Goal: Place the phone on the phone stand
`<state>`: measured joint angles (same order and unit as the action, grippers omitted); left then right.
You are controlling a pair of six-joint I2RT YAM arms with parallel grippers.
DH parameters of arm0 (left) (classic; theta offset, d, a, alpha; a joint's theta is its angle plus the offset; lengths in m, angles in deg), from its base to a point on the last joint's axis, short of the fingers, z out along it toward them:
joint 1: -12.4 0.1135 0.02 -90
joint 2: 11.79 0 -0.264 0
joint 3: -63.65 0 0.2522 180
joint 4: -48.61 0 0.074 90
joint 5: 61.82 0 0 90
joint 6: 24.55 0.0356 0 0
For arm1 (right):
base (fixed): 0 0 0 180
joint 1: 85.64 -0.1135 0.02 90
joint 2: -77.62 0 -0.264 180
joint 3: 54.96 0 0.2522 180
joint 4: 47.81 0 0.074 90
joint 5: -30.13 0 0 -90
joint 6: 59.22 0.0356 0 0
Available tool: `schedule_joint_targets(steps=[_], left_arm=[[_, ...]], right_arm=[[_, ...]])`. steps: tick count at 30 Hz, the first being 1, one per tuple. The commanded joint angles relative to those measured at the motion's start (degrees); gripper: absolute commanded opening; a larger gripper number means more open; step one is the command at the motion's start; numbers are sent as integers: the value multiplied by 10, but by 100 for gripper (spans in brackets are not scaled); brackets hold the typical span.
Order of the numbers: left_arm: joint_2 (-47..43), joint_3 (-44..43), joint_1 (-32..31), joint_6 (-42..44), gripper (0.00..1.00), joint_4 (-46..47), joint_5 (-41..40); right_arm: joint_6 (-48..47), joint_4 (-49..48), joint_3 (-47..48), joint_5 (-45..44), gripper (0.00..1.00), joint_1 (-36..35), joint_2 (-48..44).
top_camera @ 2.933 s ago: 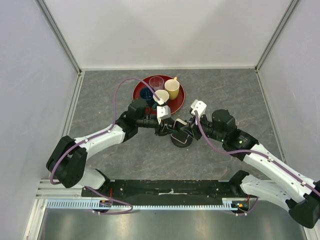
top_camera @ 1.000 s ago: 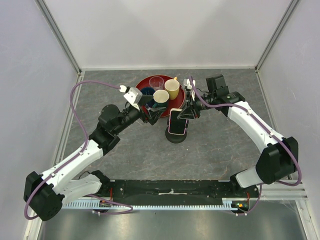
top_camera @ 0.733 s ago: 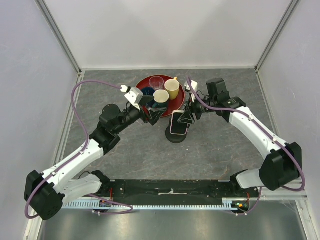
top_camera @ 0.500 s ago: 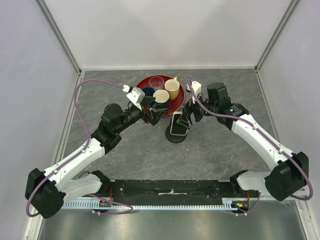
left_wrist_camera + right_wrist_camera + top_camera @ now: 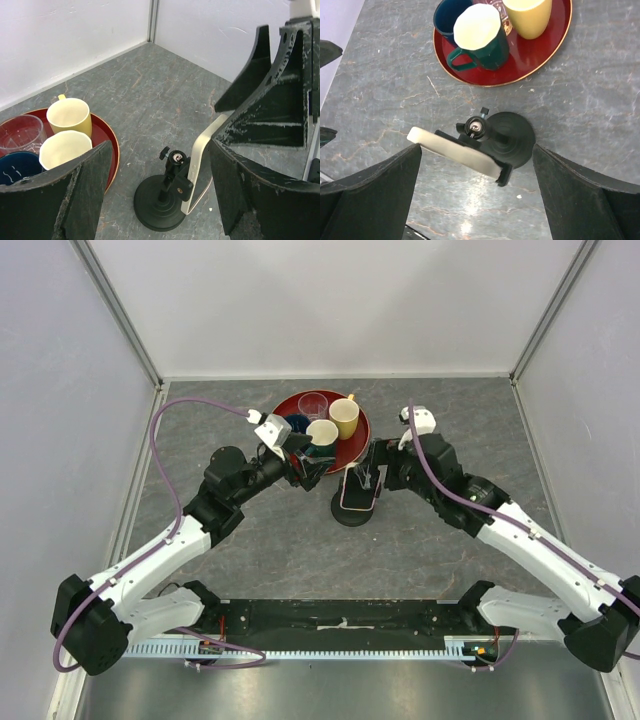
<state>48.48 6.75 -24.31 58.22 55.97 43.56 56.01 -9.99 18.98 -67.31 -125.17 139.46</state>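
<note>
Right wrist view showed the phone (image 5: 455,149) seated in the cradle of the phone stand (image 5: 514,135), directly ahead of the right gripper (image 5: 371,474) and framed by its widely spread fingers, neither of them touching it. Seen from the left wrist, its long axis rose tilted from the cradle, leaning away from the stand's post. The right gripper was the nearer one. The left gripper (image 5: 306,469), also spread and empty, hung off to the phone's far side, by the rim of the red tray (image 5: 559,44). Both arms reached inward, the right wrist angled down toward the stand, the left about level. Placement looked done, so a straight pull-back along the fingers seemed safest.
</note>
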Motion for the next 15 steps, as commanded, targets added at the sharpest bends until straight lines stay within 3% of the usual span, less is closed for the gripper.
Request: schedule_joint_targets(steps=[1,15], left_arm=[[-5,-20,0,-17,83,13,-1],[-23,-21,-7,-13,83,3,-15]], right_arm=[[140,1,-13,-173,98,-76,-6],[187,62,57,-423,98,-235,85]])
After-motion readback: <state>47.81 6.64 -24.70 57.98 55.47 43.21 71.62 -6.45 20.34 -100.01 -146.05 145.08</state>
